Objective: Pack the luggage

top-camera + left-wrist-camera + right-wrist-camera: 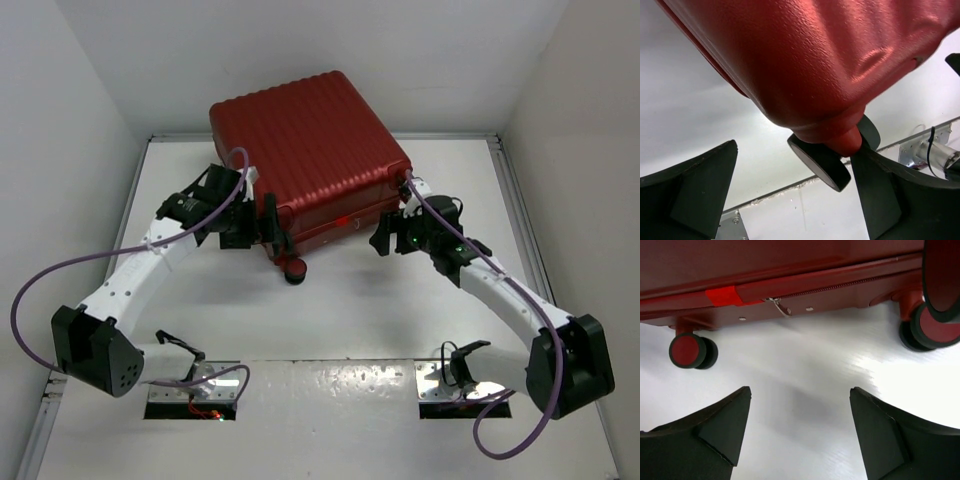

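The luggage (305, 150) is a large red ribbed suitcase lying shut and flat at the back middle of the white table. My left gripper (268, 228) is at its near left corner. In the left wrist view that gripper (794, 150) is open wide, the red shell corner (830, 65) hangs over it, and a black wheel (820, 161) sits just inside the right finger. My right gripper (385, 235) is at the near right corner; it is open (800, 390) over bare table and faces the zipper seam (780, 306) and two wheels (687, 351).
White walls close in the table (330, 320) on the left, back and right. Purple cables (40, 280) loop off both arms. Metal base plates (195, 385) lie at the near edge. A wheel (297, 270) sticks out at the suitcase's near side.
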Controlling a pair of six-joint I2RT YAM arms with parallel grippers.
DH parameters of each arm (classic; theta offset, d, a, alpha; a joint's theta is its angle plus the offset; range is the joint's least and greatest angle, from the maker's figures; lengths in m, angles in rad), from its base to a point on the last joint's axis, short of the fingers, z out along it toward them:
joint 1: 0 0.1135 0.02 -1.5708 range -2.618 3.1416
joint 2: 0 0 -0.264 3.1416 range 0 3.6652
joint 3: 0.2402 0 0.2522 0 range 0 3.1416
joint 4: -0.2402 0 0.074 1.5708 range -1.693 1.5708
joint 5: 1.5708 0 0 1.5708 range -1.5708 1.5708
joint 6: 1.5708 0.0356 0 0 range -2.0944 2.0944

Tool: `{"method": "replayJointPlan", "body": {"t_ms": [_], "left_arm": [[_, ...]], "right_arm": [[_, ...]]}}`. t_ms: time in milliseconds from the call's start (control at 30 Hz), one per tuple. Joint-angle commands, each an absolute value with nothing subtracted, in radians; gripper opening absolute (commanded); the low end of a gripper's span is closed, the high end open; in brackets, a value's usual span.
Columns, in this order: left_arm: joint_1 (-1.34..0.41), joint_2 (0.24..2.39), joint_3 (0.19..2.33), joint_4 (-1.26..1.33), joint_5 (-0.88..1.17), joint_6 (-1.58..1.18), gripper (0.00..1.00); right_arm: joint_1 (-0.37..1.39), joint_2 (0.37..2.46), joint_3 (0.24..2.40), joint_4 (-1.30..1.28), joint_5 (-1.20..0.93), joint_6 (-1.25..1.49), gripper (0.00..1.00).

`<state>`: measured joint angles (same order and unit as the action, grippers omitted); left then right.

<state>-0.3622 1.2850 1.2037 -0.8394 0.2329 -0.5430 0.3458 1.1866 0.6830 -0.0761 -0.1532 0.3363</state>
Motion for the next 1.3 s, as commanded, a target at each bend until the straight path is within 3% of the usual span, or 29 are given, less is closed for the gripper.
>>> {"method": "replayJointPlan", "body": {"t_ms": [0,400,1167,1200,1267], "left_arm": [[-0.393,1.238,1.266,-0.661,0.206,-0.591,1.00],[-0.446,1.249,1.342,-0.684,0.186,-0.583,1.00],[-0.468,1.443,1.223,-0.715,-0.017,-0.719,1.00],[-0.457,1.466,1.232,-0.715,-0.008,-0.719,0.90],[-0.446,1.485,1.232,-0.715,0.005,-0.719,0.50]], "right_arm": [[0.354,1.186,0.672,0.061,-0.181,0.310,0.80],[0.357,1.206,0.684,0.048,-0.201,0.302,0.80],[0.353,1.278,0.675,0.129,-0.143,0.347,0.81],[0.351,1.291,0.672,0.158,-0.146,0.351,0.80],[0.354,1.310,0.681,0.169,-0.149,0.354,0.80]]}}
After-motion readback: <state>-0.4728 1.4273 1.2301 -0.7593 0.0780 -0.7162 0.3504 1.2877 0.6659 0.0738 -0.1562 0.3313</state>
